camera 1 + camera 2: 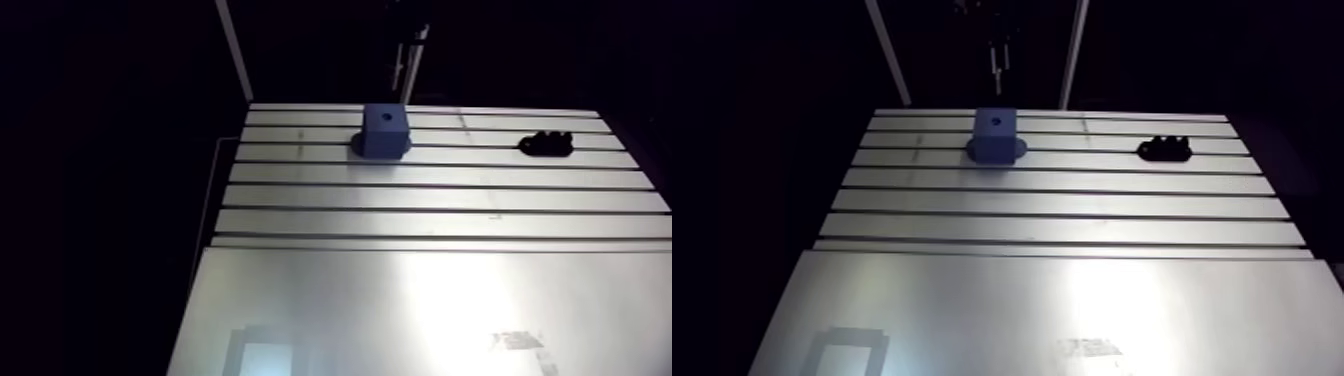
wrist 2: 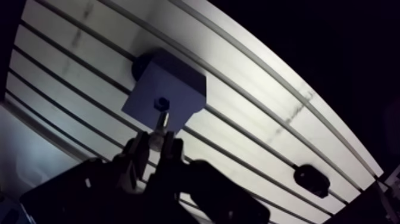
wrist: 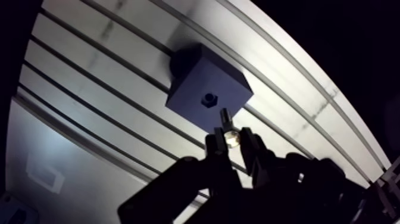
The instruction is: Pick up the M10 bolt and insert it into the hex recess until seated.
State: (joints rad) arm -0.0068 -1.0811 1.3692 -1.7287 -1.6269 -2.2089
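Bolt (image 3: 228, 124) status: held in the gripper (image 3: 231, 139), which is closed narrow on its shiny end, shank pointing out ahead toward the blue block (image 3: 202, 80). Tip is still in the air above the block's top face, not yet inside the hex recess; it doesn't touch the face. Block stands on the table (image 1: 400, 300) toward its far edge. Small black part (image 1: 545, 144) lies well apart, no obstruction.

Risks, my judgement:
1) Tip looks offset from recess centre. If you drive down now it may land on the flat face, skid, or tilt in the grip.
2) Shank appears slightly off the recess axis; angle error could jam it partway, i.e. not seated.
3) Grip covers a small area, so side load may rotate the bolt.
4) Can't confirm block is fixed; a push could shift it.

Recommend you centre & square up before descent.
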